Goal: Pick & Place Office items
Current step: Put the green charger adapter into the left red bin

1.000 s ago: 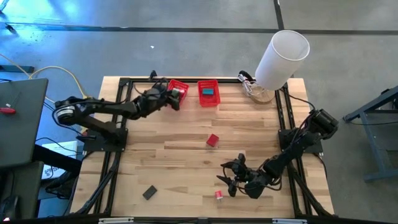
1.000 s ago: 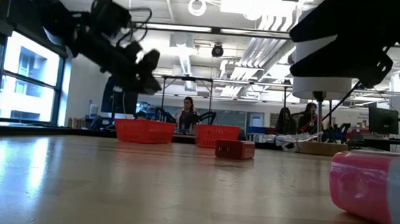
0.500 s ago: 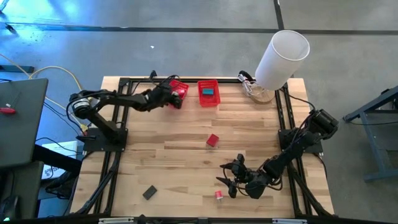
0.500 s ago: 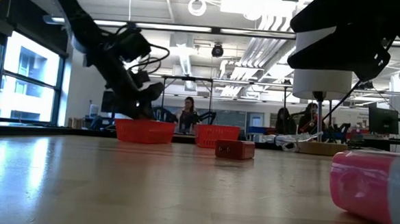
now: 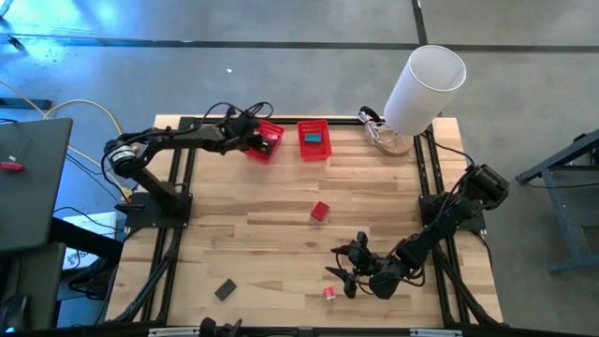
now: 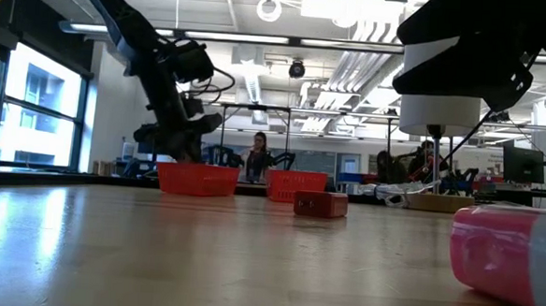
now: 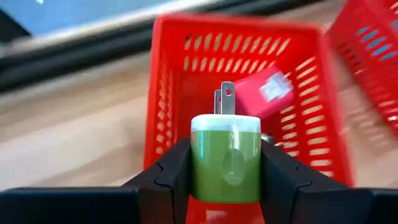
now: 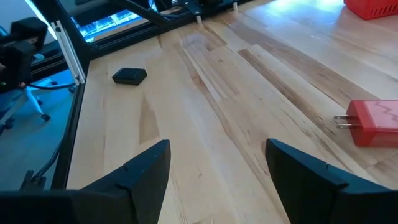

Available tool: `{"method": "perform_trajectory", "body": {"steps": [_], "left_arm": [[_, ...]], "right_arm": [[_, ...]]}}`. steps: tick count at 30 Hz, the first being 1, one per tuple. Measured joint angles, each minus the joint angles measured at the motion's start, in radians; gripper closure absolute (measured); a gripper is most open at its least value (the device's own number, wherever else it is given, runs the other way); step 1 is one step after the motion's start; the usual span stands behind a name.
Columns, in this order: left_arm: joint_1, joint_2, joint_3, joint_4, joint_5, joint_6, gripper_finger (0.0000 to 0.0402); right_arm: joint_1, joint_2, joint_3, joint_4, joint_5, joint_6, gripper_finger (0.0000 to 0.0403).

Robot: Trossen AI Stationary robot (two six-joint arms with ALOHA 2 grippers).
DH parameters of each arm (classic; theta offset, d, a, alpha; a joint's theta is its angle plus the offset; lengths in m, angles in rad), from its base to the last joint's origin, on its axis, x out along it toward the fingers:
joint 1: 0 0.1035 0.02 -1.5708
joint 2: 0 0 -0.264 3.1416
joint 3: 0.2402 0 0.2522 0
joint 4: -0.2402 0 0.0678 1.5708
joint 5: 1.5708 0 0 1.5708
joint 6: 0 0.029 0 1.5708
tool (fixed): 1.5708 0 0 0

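While the left gripper is clamping a green plug over the far-left red basket, partly hiding a red plug inside, the right gripper is hovering with fingers apart, empty.

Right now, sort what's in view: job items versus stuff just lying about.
Job items:
- green plug, gripped in left hand
- red plug
- dark grey block
- pink piece
- teal piece
- two red baskets

Lying about:
- white cylinder
- cables

no readable text, labels or signs
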Motion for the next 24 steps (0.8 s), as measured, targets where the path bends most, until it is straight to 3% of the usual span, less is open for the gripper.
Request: {"method": "perform_trajectory", "body": {"steps": [4, 11, 24], "left_arm": [[0.011, 0.016, 0.000, -0.002, 0.050, -0.017, 0.0274], [0.007, 0.024, -0.001, 0.002, 0.053, -0.017, 0.0239], [0.007, 0.024, -0.001, 0.024, 0.074, -0.015, 0.0234]], "right_arm": [[0.000, 0.000, 0.000, 0.005, -0.013, 0.000, 0.0151], [0.001, 0.000, 0.000, 0.020, -0.025, 0.000, 0.0151], [0.001, 0.000, 0.000, 0.029, -0.026, 0.000, 0.0151]]}}
